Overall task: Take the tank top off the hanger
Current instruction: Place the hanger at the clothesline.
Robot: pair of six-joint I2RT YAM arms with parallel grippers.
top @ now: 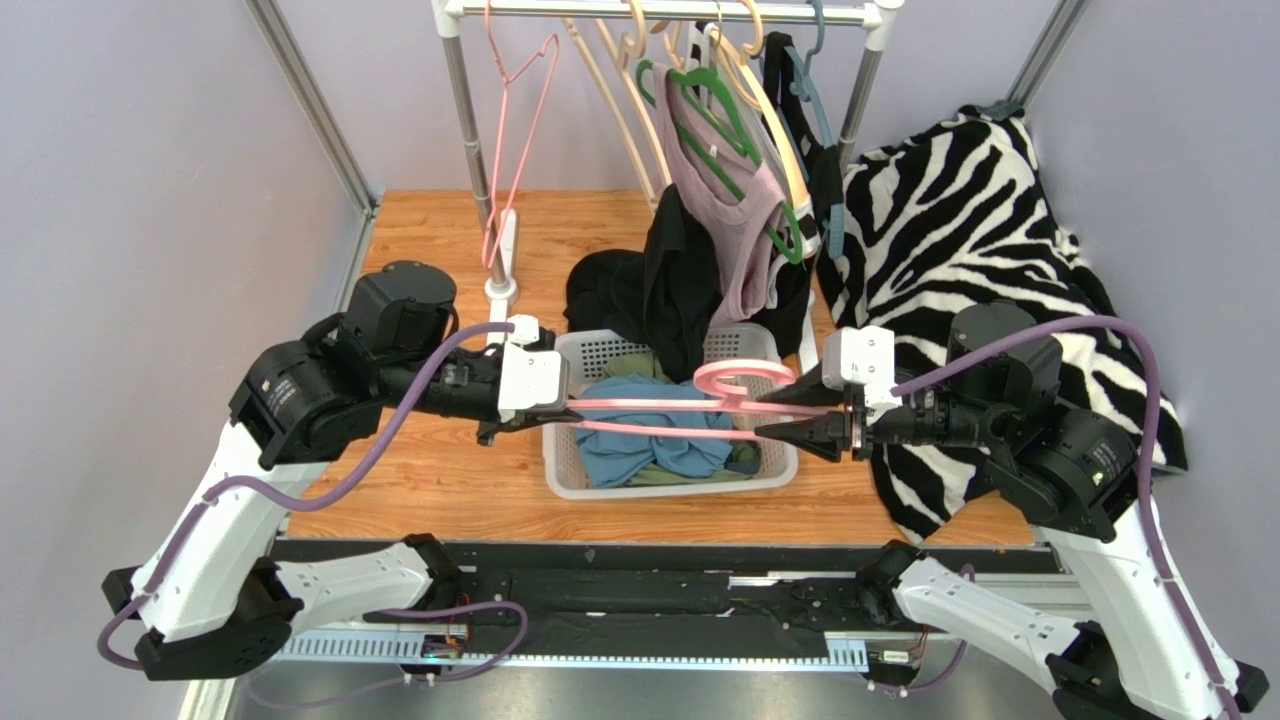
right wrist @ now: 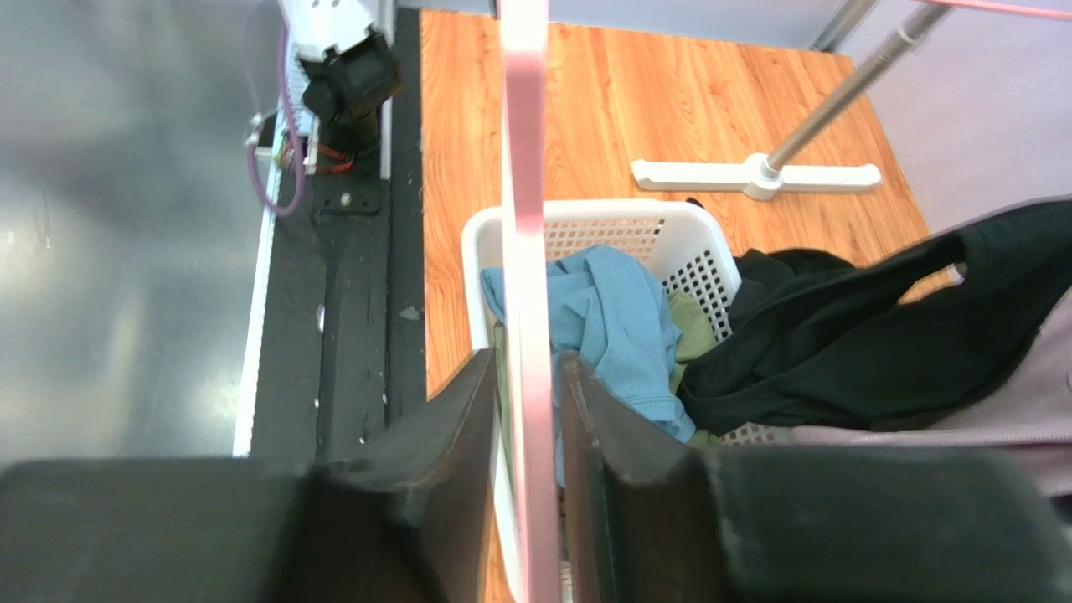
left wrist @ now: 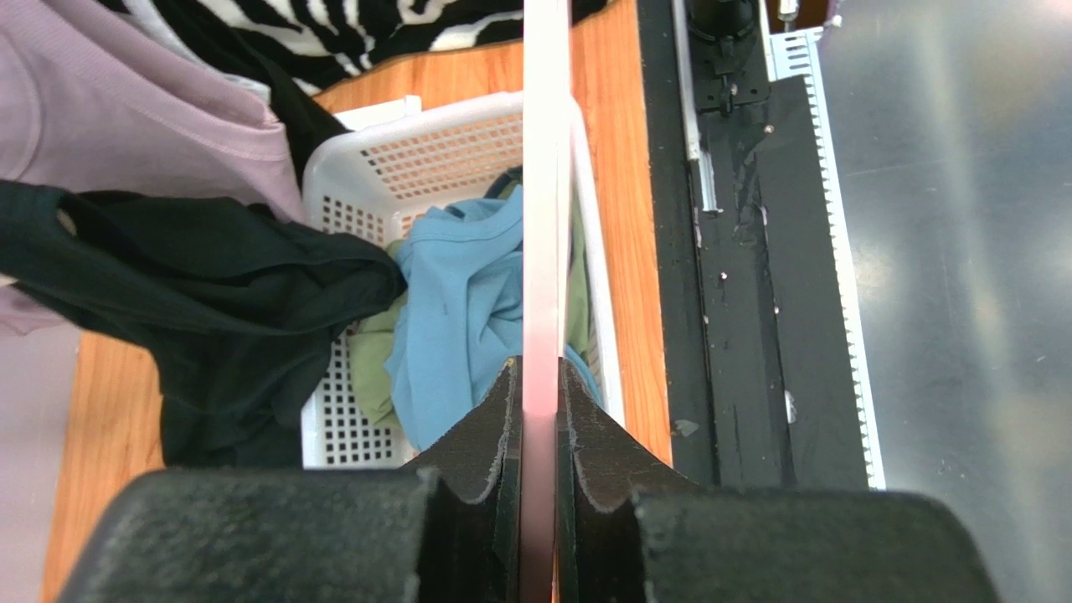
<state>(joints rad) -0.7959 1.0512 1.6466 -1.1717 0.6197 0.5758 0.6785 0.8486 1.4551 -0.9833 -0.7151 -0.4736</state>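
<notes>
A bare pink hanger (top: 676, 405) lies level over the white basket (top: 564, 473), held between both grippers. My left gripper (top: 564, 408) is shut on its left end; the bar (left wrist: 545, 189) is pinched between the pads in the left wrist view. My right gripper (top: 774, 428) is at the hanger's right end. In the right wrist view the bar (right wrist: 525, 189) runs between the fingers (right wrist: 468, 415) with a thin gap on each side. A blue tank top (top: 661, 435) lies crumpled in the basket under the hanger, on green cloth. It also shows in the left wrist view (left wrist: 459, 302) and the right wrist view (right wrist: 617, 314).
A clothes rack (top: 661, 12) at the back carries several hangers, among them a mauve top on a green hanger (top: 736, 195) and an empty pink hanger (top: 519, 120). A black garment (top: 661, 285) drapes onto the basket's far rim. A zebra-print cloth (top: 962, 210) lies at the right.
</notes>
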